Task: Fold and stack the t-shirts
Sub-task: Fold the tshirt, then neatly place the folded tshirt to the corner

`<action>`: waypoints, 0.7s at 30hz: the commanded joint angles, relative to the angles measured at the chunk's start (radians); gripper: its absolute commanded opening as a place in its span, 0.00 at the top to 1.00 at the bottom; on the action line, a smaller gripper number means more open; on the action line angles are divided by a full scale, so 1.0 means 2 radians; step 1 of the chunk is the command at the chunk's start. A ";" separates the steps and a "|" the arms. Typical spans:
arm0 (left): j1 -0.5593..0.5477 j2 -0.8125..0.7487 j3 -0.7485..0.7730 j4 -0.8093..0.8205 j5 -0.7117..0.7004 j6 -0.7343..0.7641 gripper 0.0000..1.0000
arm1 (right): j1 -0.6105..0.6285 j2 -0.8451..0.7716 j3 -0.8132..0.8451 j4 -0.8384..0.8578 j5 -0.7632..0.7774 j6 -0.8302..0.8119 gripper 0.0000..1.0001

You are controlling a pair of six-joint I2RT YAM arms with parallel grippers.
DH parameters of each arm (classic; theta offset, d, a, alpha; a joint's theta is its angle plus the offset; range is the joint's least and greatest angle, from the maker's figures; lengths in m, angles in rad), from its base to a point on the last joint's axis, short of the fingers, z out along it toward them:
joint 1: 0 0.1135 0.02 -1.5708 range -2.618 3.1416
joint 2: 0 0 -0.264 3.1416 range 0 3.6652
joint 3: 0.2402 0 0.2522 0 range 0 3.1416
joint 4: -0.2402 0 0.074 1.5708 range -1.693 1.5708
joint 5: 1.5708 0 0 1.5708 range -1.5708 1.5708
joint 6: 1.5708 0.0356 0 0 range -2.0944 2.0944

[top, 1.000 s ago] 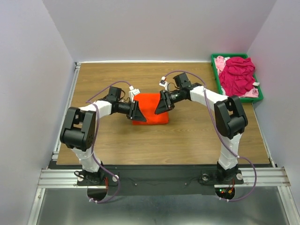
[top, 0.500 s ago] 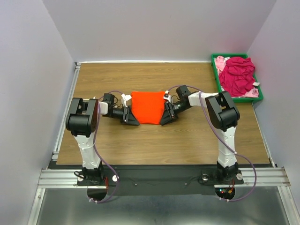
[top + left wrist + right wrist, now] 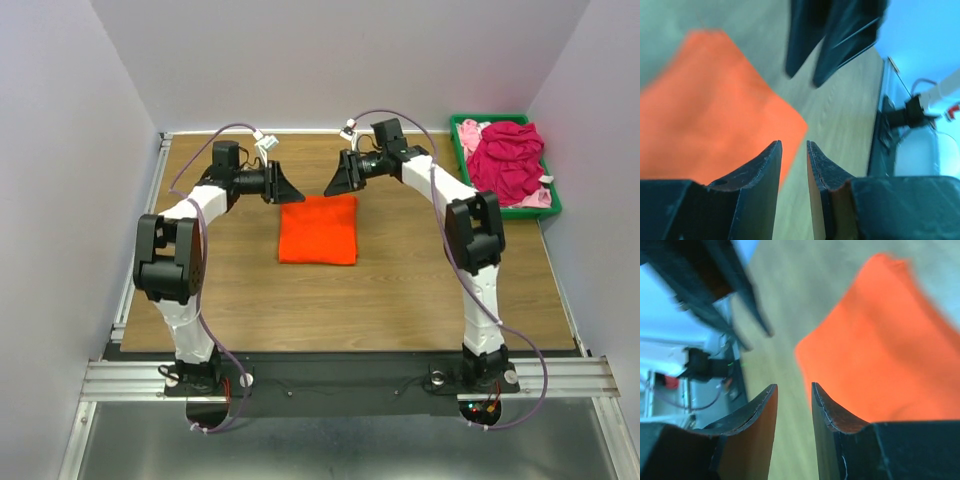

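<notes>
The bright orange t-shirt (image 3: 317,229) lies folded into a small rectangle in the middle of the table. It also shows in the left wrist view (image 3: 710,110) and the right wrist view (image 3: 890,340). My left gripper (image 3: 285,188) (image 3: 793,143) hovers by the shirt's far left corner, jaws slightly apart and empty. My right gripper (image 3: 335,180) (image 3: 794,385) hovers by the far right corner, jaws slightly apart and empty. The two grippers face each other. The magenta t-shirt (image 3: 507,158) is crumpled on top of the pale pink t-shirt (image 3: 468,131).
A green plastic bin (image 3: 556,205) at the far right corner of the wooden table (image 3: 400,290) holds the magenta and pink shirts. White walls enclose the table at the back and both sides. Cables loop off both arms.
Both grippers were low at the orange shirt's left and right sides. They have moved away to its far edge and are empty. The shirt now lies flat as a rectangle.
</notes>
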 commanded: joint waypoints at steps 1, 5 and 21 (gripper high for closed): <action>0.000 0.068 0.024 0.151 -0.026 -0.135 0.62 | -0.017 0.086 0.076 0.001 0.032 0.017 0.61; 0.009 0.157 0.065 0.199 -0.050 -0.164 0.62 | -0.036 0.177 0.143 0.009 0.039 0.030 0.62; 0.067 0.070 0.107 0.081 -0.159 -0.066 0.56 | -0.060 0.104 0.142 0.026 0.049 0.067 0.34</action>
